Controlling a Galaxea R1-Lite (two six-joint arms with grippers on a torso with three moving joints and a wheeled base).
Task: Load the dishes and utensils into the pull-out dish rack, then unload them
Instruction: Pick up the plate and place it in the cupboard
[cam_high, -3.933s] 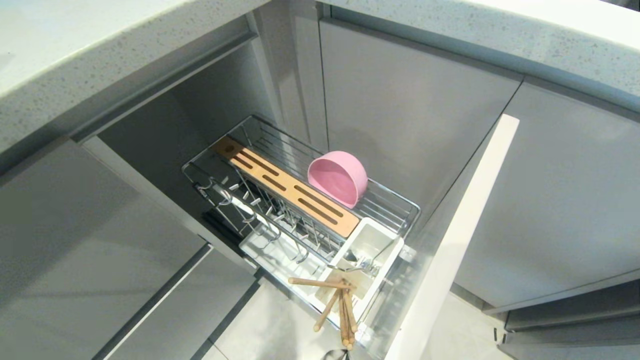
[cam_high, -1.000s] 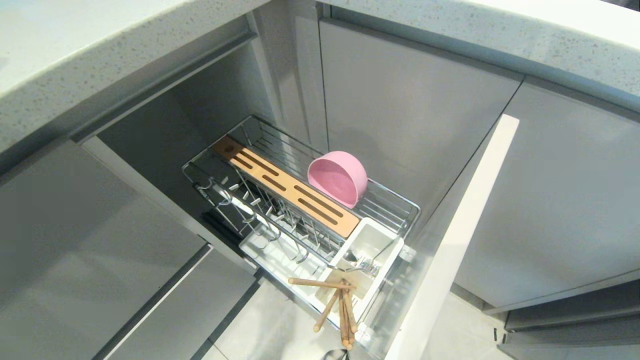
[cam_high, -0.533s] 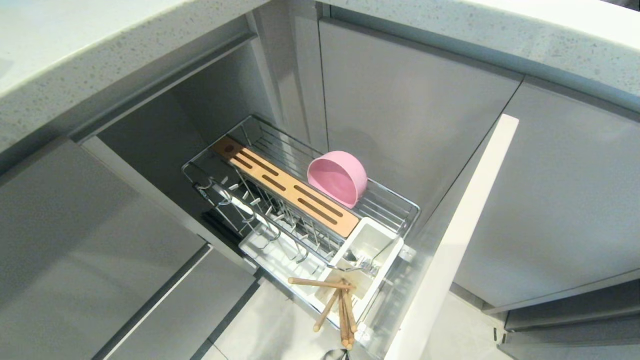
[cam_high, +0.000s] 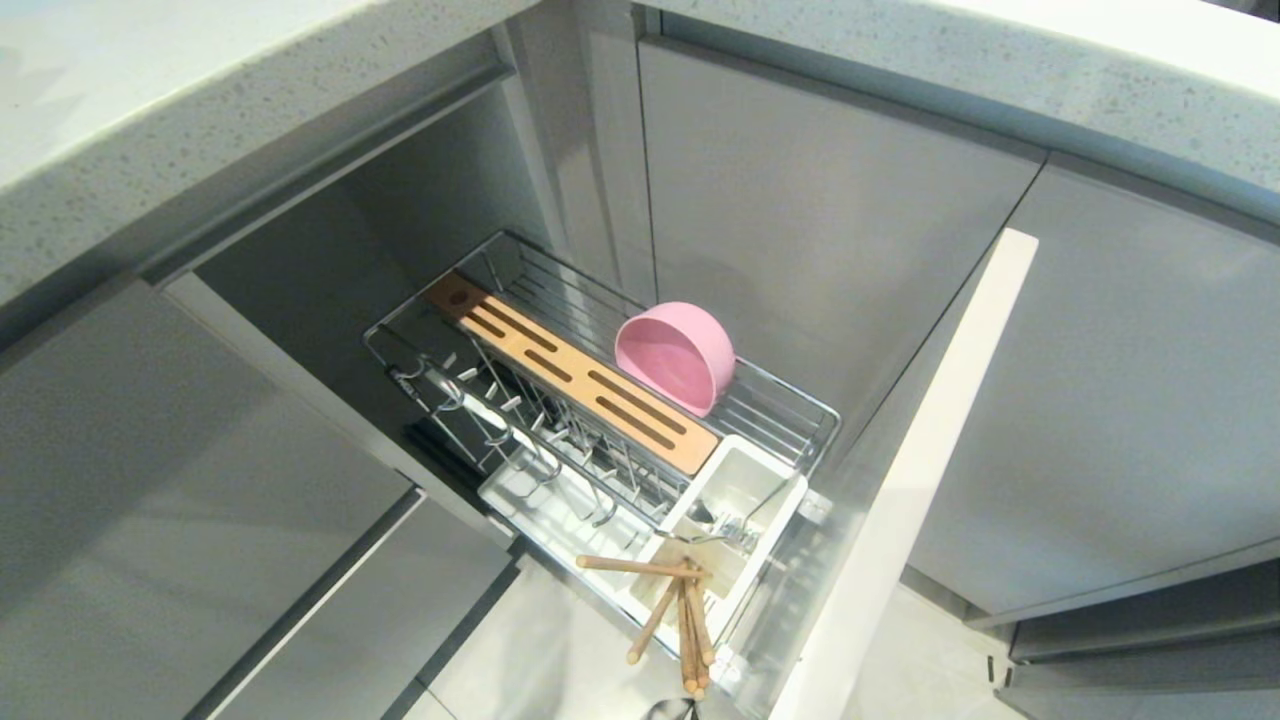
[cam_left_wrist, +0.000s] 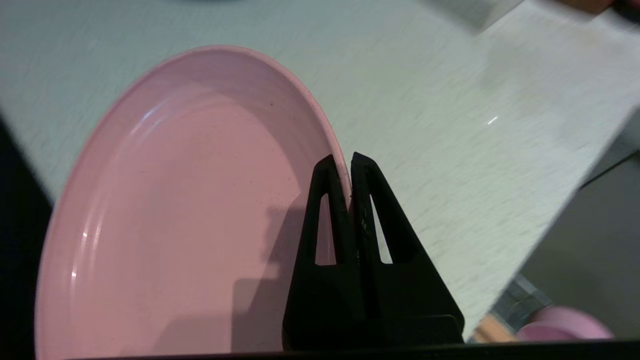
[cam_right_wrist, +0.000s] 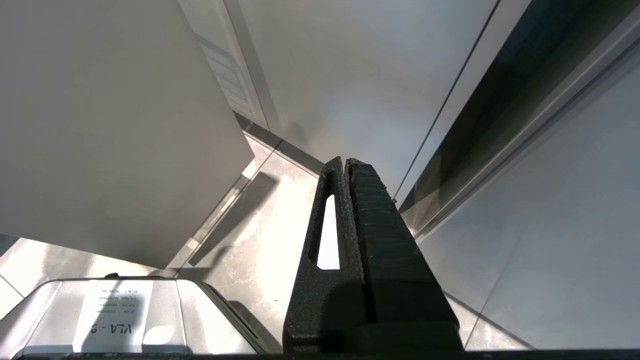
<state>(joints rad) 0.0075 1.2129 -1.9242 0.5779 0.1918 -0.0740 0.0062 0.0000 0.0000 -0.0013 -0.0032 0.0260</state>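
The pull-out dish rack (cam_high: 800, 405) stands drawn out of the cabinet. A pink bowl (cam_high: 677, 355) rests on its side in the rack's back wire section, beside the slotted wood strip (cam_high: 575, 380). Wooden chopsticks (cam_high: 685, 615) and a silver fork-like utensil (cam_high: 725, 527) sit in the white utensil box (cam_high: 790, 490) at the front. In the left wrist view my left gripper (cam_left_wrist: 348, 160) is shut on the rim of the pink plate (cam_left_wrist: 190, 210), held tilted above the pale countertop (cam_left_wrist: 475, 125). The right gripper (cam_right_wrist: 345, 162) hangs shut near the floor, holding nothing.
The rack's pale front panel (cam_high: 900, 490) stands to the right of the basket. Grey cabinet fronts (cam_high: 820, 220) surround the opening, under the speckled countertop (cam_high: 150, 110). Part of the robot's base (cam_right_wrist: 115, 315) shows in the right wrist view.
Nothing has moved in the head view; neither arm shows there and the rack's contents stay as they were.
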